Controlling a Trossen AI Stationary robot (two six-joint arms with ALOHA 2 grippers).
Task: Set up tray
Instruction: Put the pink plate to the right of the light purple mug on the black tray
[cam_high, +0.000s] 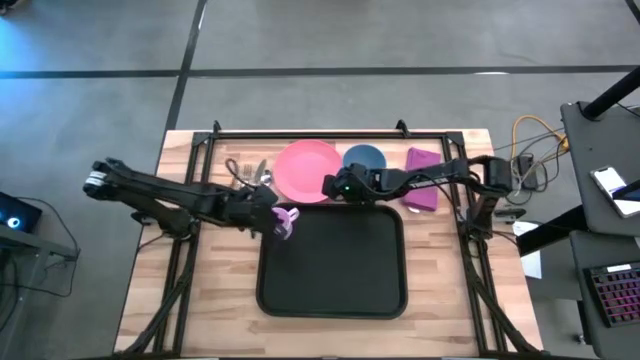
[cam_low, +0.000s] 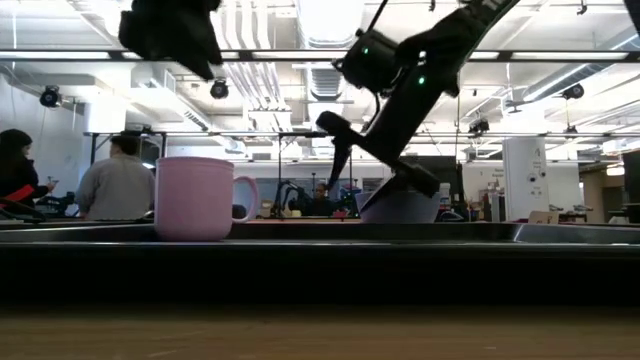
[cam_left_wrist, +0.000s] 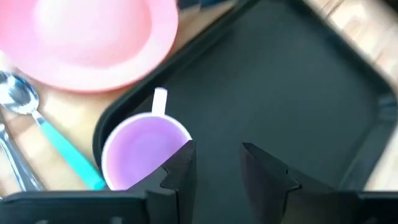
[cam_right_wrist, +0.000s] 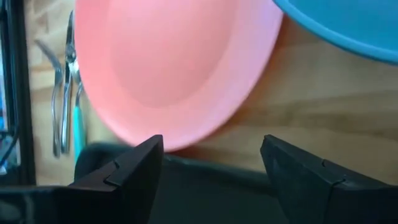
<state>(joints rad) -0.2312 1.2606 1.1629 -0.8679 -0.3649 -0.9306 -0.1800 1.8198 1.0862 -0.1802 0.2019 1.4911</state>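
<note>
We see the black tray (cam_high: 335, 262) at the table's near centre, its floor bare apart from a pink mug (cam_high: 284, 222) standing upright in its 10 o'clock corner. Our left gripper (cam_left_wrist: 217, 163) hangs well above the mug, fingers spread and clear of it. Our right gripper (cam_right_wrist: 211, 163), jaws spread wide and empty, hovers over the tray's 12 o'clock rim beside the pink plate (cam_high: 307, 171) and blue bowl (cam_high: 364, 159).

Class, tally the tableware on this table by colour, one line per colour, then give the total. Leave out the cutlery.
Black: 1, the tray
Pink: 1, the plate
Blue: 1, the bowl
Purple: 2, the cup in the tray's corner and the folded napkin
Total: 5
</note>
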